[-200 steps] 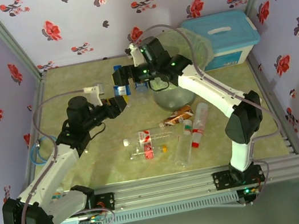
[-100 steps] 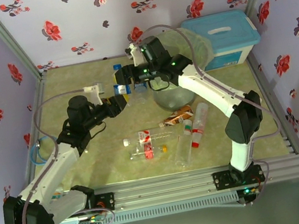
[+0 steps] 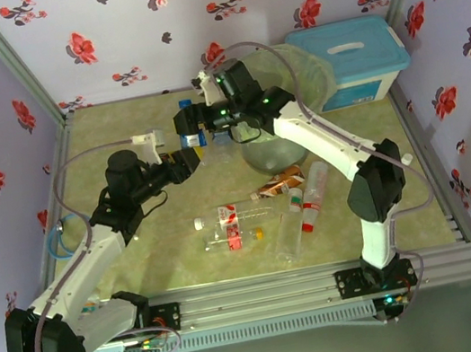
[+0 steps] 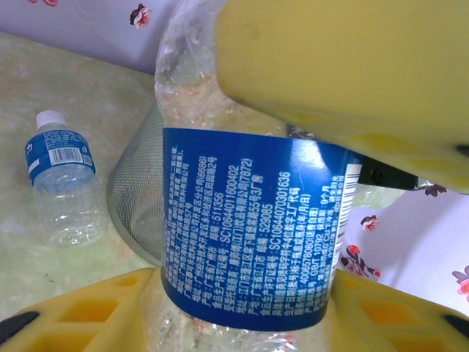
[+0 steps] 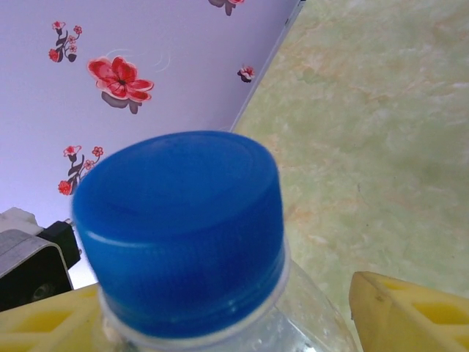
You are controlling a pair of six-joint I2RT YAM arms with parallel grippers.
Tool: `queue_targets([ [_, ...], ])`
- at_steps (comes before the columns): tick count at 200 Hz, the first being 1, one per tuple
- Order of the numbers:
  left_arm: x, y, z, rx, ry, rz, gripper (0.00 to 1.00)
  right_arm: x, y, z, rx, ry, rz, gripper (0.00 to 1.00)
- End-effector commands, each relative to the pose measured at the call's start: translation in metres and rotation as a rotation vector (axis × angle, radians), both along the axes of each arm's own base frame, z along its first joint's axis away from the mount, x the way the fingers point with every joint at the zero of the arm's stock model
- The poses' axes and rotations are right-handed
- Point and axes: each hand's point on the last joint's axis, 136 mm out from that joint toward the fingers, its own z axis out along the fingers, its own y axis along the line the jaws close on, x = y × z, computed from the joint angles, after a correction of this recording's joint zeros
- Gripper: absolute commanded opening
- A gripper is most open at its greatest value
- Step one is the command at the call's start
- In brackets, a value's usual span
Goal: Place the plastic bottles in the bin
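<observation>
Blue-labelled bottle (image 4: 249, 227) clenched between left fingers (image 4: 352, 66); right fingers (image 5: 410, 308) flank its cap (image 5: 179, 227), grip unclear.

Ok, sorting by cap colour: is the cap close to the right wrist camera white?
No, the cap on that clear bottle is solid blue in the right wrist view.

A white box with a light-blue lid (image 3: 347, 60) sits well off to the right of the right gripper (image 3: 194, 133), against the back wall. Purple wallpaper with red flowers (image 3: 101, 35) rises beyond the gripper. A pale green marbled mat (image 3: 104, 126) lies below it, and a metal rail (image 3: 265, 291) runs well in front of it.
</observation>
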Motion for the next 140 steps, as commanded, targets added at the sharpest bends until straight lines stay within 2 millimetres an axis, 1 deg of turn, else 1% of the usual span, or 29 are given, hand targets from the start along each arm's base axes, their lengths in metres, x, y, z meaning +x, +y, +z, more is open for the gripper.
queue_targets([
  [1,-0.005,-0.004,0.019,-0.038,-0.059,-0.029,0.28,0.002,0.006,0.009,0.024,-0.017,0.01,0.72],
  [30,-0.006,-0.003,0.013,-0.032,-0.046,-0.029,0.28,0.004,0.001,0.014,0.026,-0.031,-0.007,0.61],
  [38,-0.006,-0.004,0.012,-0.031,-0.043,-0.03,0.3,0.005,0.0,0.015,0.028,-0.034,-0.011,0.59],
  [45,-0.006,-0.003,0.011,-0.032,-0.04,-0.028,0.34,0.006,-0.001,0.017,0.029,-0.037,-0.013,0.58],
  [59,-0.006,-0.003,0.011,-0.031,-0.04,-0.027,0.46,0.008,-0.004,0.022,0.035,-0.051,-0.021,0.56],
  [75,-0.006,-0.003,0.012,-0.03,-0.046,-0.027,0.72,0.014,-0.01,0.034,0.043,-0.08,-0.038,0.55],
  [81,-0.007,-0.003,0.013,-0.029,-0.047,-0.027,0.79,0.017,-0.014,0.039,0.045,-0.093,-0.047,0.55],
  [89,-0.007,-0.002,0.012,-0.023,-0.049,-0.027,0.87,0.022,-0.021,0.047,0.048,-0.113,-0.064,0.54],
  [101,-0.008,0.0,0.01,-0.013,-0.048,-0.026,0.91,0.03,-0.034,0.061,0.054,-0.149,-0.098,0.54],
  [121,-0.009,0.005,0.002,0.01,-0.032,-0.006,0.93,0.045,-0.064,0.086,0.064,-0.209,-0.173,0.54],
  [130,-0.009,0.007,-0.004,0.023,-0.023,0.007,0.93,0.054,-0.082,0.096,0.07,-0.231,-0.216,0.54],
  [134,-0.008,0.008,-0.007,0.029,-0.017,0.012,0.93,0.056,-0.086,0.099,0.07,-0.239,-0.226,0.54],
  [136,-0.008,0.009,-0.008,0.031,-0.015,0.015,0.93,0.06,-0.094,0.102,0.069,-0.248,-0.244,0.54],
  [140,-0.008,0.01,-0.01,0.037,-0.008,0.021,0.93,0.062,-0.099,0.106,0.07,-0.255,-0.256,0.53],
])
